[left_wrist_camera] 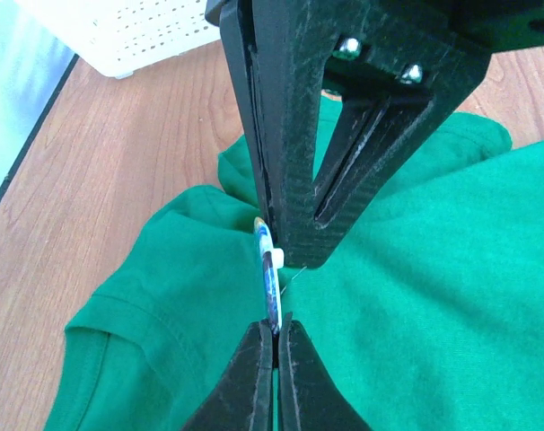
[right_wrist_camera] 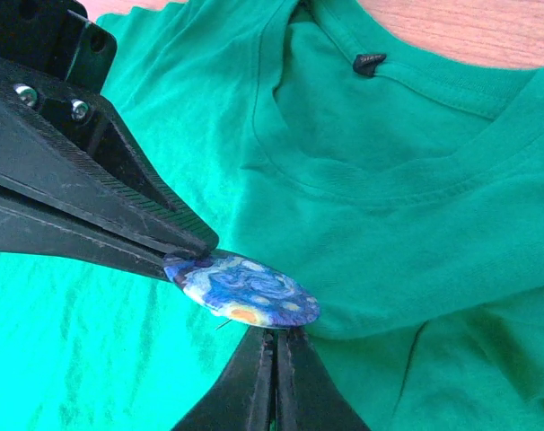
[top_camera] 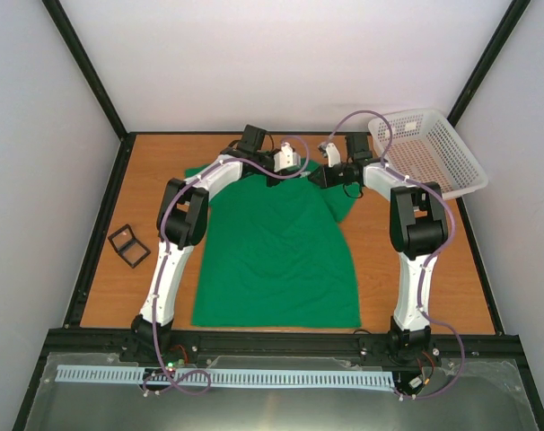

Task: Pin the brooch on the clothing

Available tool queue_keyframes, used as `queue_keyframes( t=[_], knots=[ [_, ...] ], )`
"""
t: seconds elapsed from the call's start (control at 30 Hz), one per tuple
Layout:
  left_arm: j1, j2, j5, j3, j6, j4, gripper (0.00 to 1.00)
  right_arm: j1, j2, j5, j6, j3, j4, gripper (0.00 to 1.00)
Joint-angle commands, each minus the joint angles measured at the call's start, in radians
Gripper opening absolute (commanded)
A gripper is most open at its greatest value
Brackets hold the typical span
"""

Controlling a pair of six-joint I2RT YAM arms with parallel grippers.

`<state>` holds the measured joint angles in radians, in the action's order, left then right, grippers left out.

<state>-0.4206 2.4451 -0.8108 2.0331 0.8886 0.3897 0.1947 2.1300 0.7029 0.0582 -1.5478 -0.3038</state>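
Observation:
The green T-shirt [top_camera: 272,260] lies flat on the wooden table, collar at the far end. Both grippers meet just above its collar area. My left gripper [left_wrist_camera: 273,334] is shut on the lower rim of the brooch [left_wrist_camera: 269,278], which shows edge-on with its white back and thin pin. In the right wrist view the brooch [right_wrist_camera: 245,292] shows its blue swirled face. My right gripper [right_wrist_camera: 276,334] is shut at its opposite rim. The left gripper [right_wrist_camera: 196,256] pinches the other side. The shirt [right_wrist_camera: 389,135] and its dark collar label [right_wrist_camera: 369,61] lie just beyond. The brooch hangs slightly above the cloth.
A white perforated basket [top_camera: 429,153] stands at the back right. A small black square-framed case [top_camera: 128,245] lies on the table left of the shirt. Black frame rails border the table, with white walls behind.

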Motion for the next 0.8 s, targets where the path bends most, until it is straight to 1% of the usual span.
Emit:
queue_keyframes(
  t=[0.0,0.3,0.5,0.6,0.63,0.67,0.77],
  knots=[
    [0.002,-0.055,-0.083,0.006,-0.003,-0.021,0.01,-0.012,0.025,0.004,-0.012,-0.024,0.025,0.04],
    [0.002,-0.055,-0.117,0.012,-0.020,-0.022,0.01,-0.012,0.040,-0.029,-0.020,-0.014,0.037,0.04],
    [0.005,-0.048,-0.099,0.012,-0.017,-0.005,0.01,-0.015,0.021,-0.027,-0.014,-0.011,0.035,0.11],
    [0.017,-0.043,-0.107,0.012,-0.023,-0.006,0.01,-0.019,-0.019,0.008,0.013,0.027,0.045,0.21],
    [0.022,-0.039,-0.105,0.016,-0.022,-0.003,0.01,-0.020,-0.031,0.025,0.024,0.044,0.054,0.28],
    [0.023,-0.034,-0.103,0.023,-0.020,0.004,0.01,-0.021,-0.037,0.037,0.032,0.056,0.062,0.33],
    [0.031,-0.031,-0.127,0.033,-0.023,0.015,0.01,-0.020,-0.033,0.058,0.050,0.064,0.066,0.39]
  ],
)
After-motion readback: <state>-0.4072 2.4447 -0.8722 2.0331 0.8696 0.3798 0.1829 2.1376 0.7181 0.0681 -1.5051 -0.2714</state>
